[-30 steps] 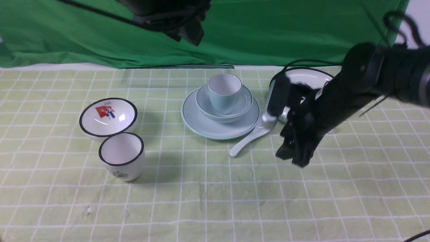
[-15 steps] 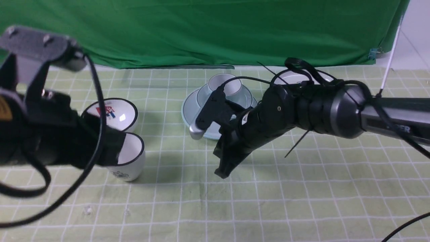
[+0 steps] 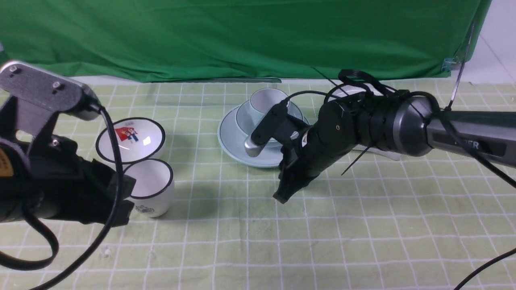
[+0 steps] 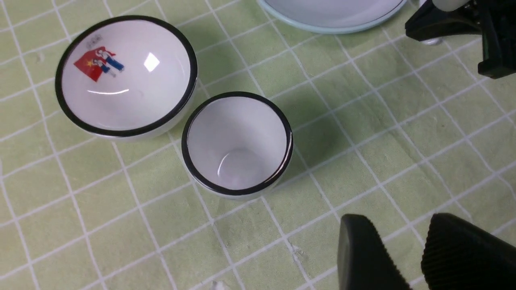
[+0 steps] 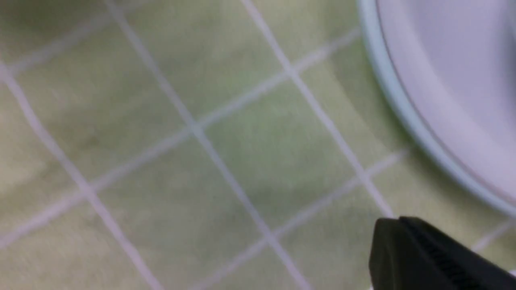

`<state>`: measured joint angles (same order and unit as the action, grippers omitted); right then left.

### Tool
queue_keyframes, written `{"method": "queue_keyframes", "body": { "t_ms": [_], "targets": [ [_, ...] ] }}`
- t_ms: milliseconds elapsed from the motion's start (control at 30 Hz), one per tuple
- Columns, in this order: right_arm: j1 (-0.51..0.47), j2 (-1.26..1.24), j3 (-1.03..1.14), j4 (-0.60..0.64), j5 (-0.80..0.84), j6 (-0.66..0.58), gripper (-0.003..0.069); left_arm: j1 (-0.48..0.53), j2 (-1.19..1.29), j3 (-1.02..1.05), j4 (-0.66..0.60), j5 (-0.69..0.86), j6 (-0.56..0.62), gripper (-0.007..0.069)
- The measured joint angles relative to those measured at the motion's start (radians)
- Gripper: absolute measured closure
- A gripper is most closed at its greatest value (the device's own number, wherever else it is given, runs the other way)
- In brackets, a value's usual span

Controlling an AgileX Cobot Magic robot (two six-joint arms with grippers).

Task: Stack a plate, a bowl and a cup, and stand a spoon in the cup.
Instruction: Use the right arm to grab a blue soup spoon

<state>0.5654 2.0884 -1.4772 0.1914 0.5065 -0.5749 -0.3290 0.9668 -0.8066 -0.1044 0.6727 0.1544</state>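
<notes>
The pale blue-green plate (image 3: 238, 143) lies at mid-table with the bowl (image 3: 245, 117) on it and the cup (image 3: 264, 100) standing in the bowl. My right arm crosses in front of the stack's right side. Its right gripper (image 3: 282, 196) points down at the cloth just in front of the plate, jaws pressed together with nothing between them. In the right wrist view the right gripper (image 5: 385, 241) hangs beside the plate's rim (image 5: 403, 108). The spoon is hidden. At the left, my left gripper (image 4: 399, 225) stands open and empty above the cloth.
A white black-rimmed bowl with a red picture (image 3: 130, 139) (image 4: 125, 74) and a white black-rimmed cup (image 3: 151, 191) (image 4: 237, 145) stand at the left, the cup just beyond my left fingers. A white black-rimmed plate (image 3: 348, 90) shows behind the right arm.
The right gripper swung left from beside the plate, then came back a little, and now stands shut. The left arm came into view at the left and sank slightly. The spoon no longer shows.
</notes>
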Motion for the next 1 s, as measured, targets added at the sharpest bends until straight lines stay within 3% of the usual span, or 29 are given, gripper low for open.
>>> {"method": "queue_keyframes", "body": {
  "t_ms": [167,433,567,667,833,933,967,1000],
  "targets": [
    [-0.054,-0.004,-0.003,0.0,0.132,0.013,0.0645,0.0,0.0,0.0,0.003,-0.001,0.001,0.0435],
    [-0.126,-0.063,-0.003,-0.001,0.189,0.122,0.0637,0.0,0.0,0.011,0.004,-0.02,0.005,0.0435],
    [-0.156,-0.109,-0.013,0.001,0.223,0.16,0.0583,0.0,0.0,0.015,0.004,-0.028,0.005,0.0442],
    [-0.191,-0.106,-0.013,-0.003,0.281,0.151,0.0517,0.0,0.0,0.015,0.004,-0.029,0.006,0.049],
    [-0.231,-0.07,-0.013,-0.014,0.361,-0.108,0.0538,0.0,0.0,0.015,0.001,-0.028,0.007,0.0638],
    [-0.225,-0.066,-0.013,-0.014,0.363,-0.342,0.0536,0.0,0.0,0.015,0.0,-0.028,0.007,0.0659],
    [-0.224,-0.066,-0.013,-0.014,0.363,-0.357,0.0529,0.0,0.0,0.015,0.0,-0.028,0.007,0.0659],
    [-0.218,-0.066,-0.013,-0.014,0.358,-0.473,0.0477,0.0,0.0,0.015,0.0,-0.028,0.007,0.0659]
  ]
}}
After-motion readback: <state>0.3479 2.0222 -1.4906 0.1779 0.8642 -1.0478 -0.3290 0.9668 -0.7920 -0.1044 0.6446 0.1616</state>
